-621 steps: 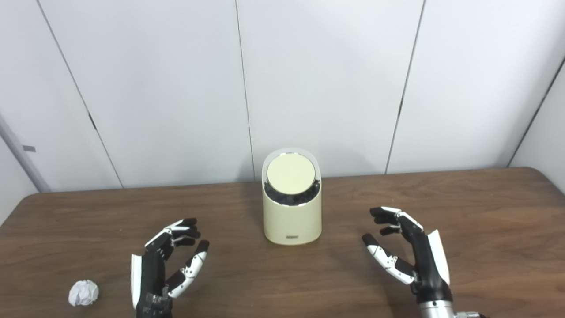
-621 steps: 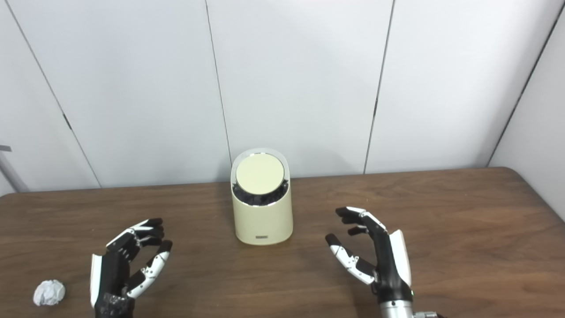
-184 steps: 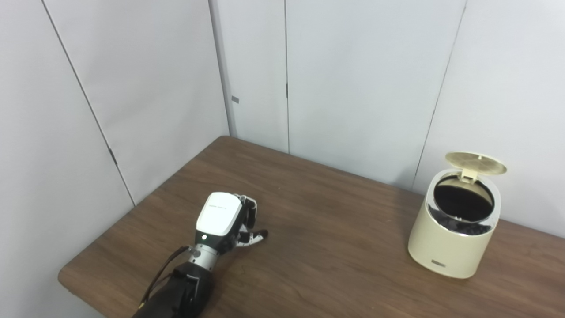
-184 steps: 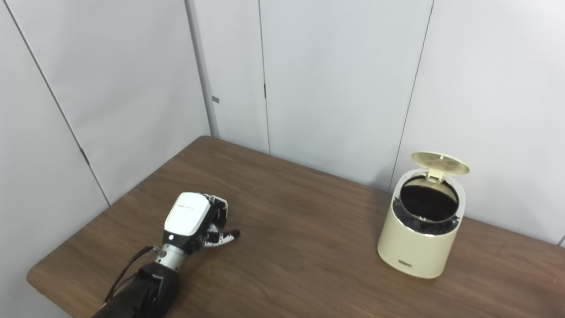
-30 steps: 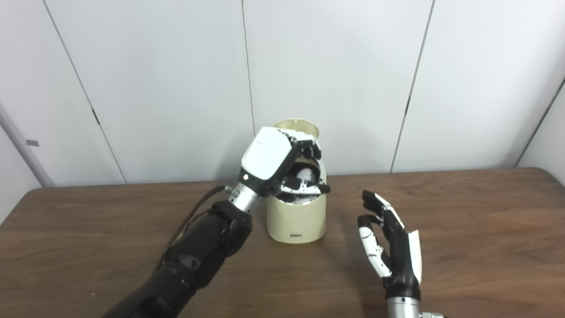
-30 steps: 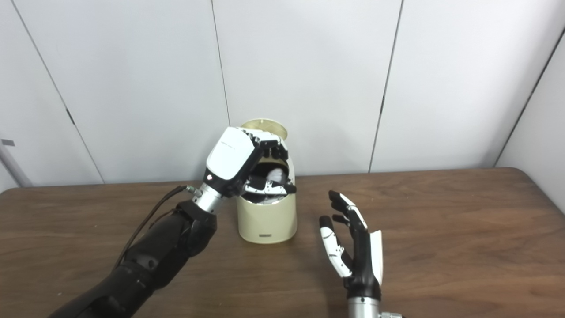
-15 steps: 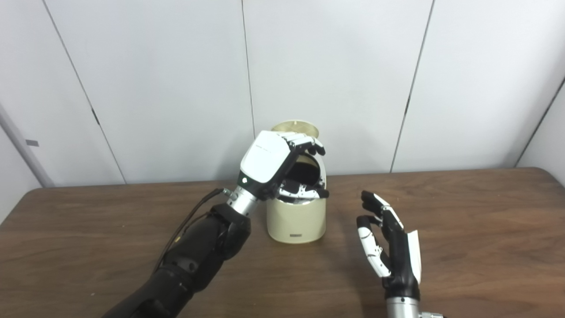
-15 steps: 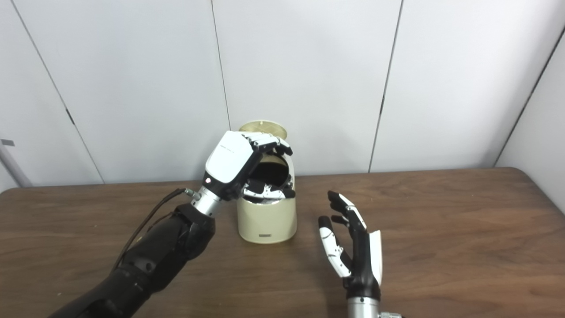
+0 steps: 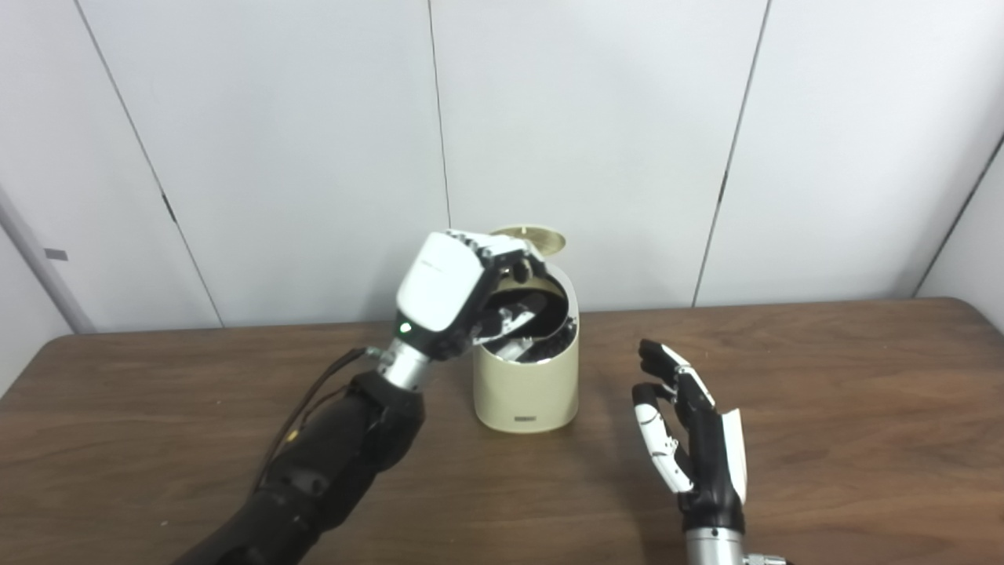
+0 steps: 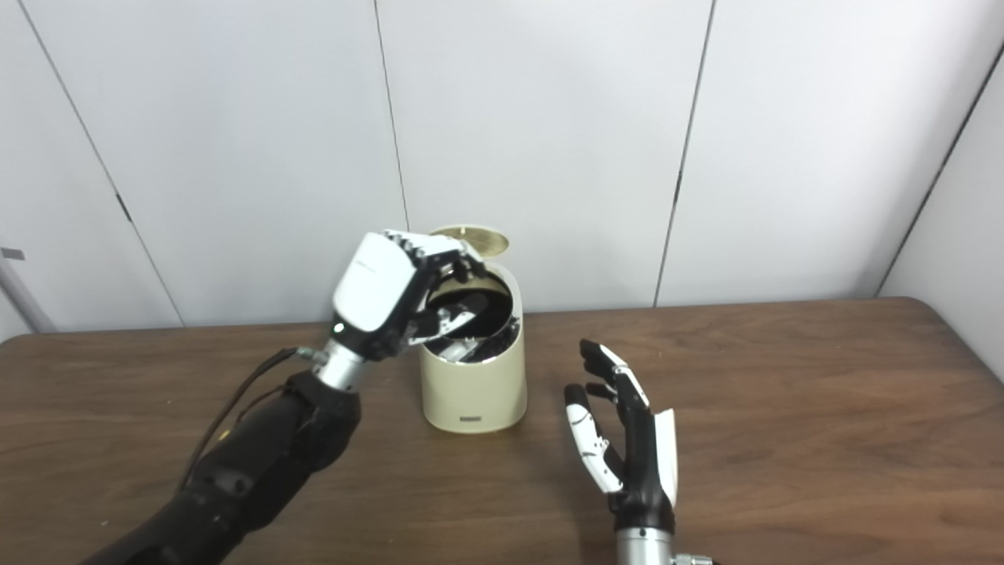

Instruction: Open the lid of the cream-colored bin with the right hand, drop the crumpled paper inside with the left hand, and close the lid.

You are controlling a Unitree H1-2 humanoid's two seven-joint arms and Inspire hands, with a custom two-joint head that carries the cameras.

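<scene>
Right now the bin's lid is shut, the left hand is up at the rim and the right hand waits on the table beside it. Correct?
Not quite: the lid stands open behind the bin, with the dark inside showing in the left eye view. The left hand is at the rim, but the right hand waits beside it above the table, not on it.

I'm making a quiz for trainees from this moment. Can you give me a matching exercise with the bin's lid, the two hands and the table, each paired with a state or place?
Column one:
1. lid
2. left hand
3. right hand
4. table

Column two:
A. brown wood, bearing the cream-colored bin
B. open, raised upright right of the bin
C. flipped up at the bin's back
D. beside the bin's open mouth, holding nothing

Pairs: 1-C, 2-D, 3-B, 4-A
</scene>
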